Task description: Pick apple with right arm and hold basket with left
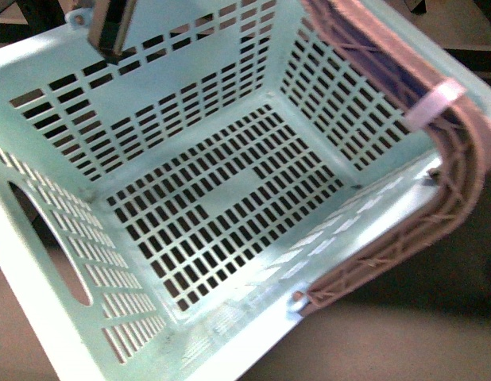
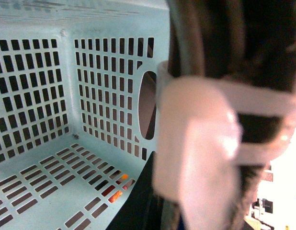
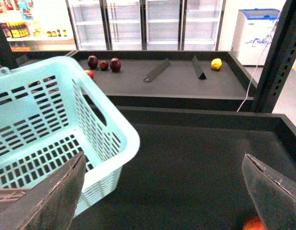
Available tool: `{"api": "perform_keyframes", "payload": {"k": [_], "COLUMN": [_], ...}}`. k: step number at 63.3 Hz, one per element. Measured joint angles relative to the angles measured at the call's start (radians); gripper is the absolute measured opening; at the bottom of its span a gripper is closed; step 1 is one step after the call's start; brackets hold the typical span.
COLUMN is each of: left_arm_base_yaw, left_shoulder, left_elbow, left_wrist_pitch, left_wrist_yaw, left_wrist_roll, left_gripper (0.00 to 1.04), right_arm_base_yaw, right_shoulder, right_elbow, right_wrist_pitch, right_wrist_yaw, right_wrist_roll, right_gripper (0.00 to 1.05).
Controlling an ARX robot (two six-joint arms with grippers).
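- The left jaws sat blurred against the handle [image 2: 263, 52]; I cannot tell their grip.
- One basket [image 1: 162, 24] hung tilted at the left.
- The right jaws gaped wide over the desk [image 3: 196, 163], gripping nothing.
- One apple [image 3: 253, 224] lay near right, half out of view.

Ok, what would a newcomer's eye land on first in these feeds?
The empty mint basket fills the front view, tilted, its brown handle lying along the rim at right. In the right wrist view the right claw hangs open over a dark counter, with a sliver of red-orange fruit, likely the apple, at the picture's edge by one finger.
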Motion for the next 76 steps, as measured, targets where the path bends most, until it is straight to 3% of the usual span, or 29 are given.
{"api": "perform_keyframes", "payload": {"k": [13,37,42,46,50,59,67,76], "left_arm_base_yaw": [-0.116,-0.124,-0.124,-0.124,-0.125,-0.125,-0.126,-0.126], "left_shoulder": [0.008,0.006,0.006,0.005,0.005,0.004,0.004,0.004], "left_elbow": [0.024,0.024,0.024,0.024,0.024,0.024,0.024,0.024], "left_wrist_pitch": [-0.021,0.0,0.0,0.0,0.0,0.0,0.0,0.0], "left_wrist_yaw": [0.012,-0.002,-0.001,-0.001,-0.002,-0.001,-0.001,-0.002], "left_wrist_roll": [0.027,0.04,0.039,0.039,0.039,0.039,0.039,0.04], "left_gripper": [0.07,0.07,0.07,0.07,0.07,0.07,0.07,0.07], "right_arm_base_yaw": [0.0,0.0,0.058,0.058,0.018,-0.137,-0.325,-0.449], "right_shoulder": [0.0,0.0,0.188,0.288,0.325,0.402,0.582,0.898], "right_elbow": [0.0,0.0,0.133,0.178,0.178,0.181,0.18,0.184], "right_wrist_pitch": [0.0,-0.001,-0.323,-0.465,-0.494,-0.377,-0.186,0.086], "right_wrist_yaw": [0.0,0.001,0.219,0.246,0.229,0.114,0.015,-0.047], "right_wrist_roll": [0.0,0.0,0.161,0.257,0.307,0.269,0.156,0.024], "right_gripper": [0.96,0.96,0.96,0.96,0.96,0.96,0.96,0.96]}}
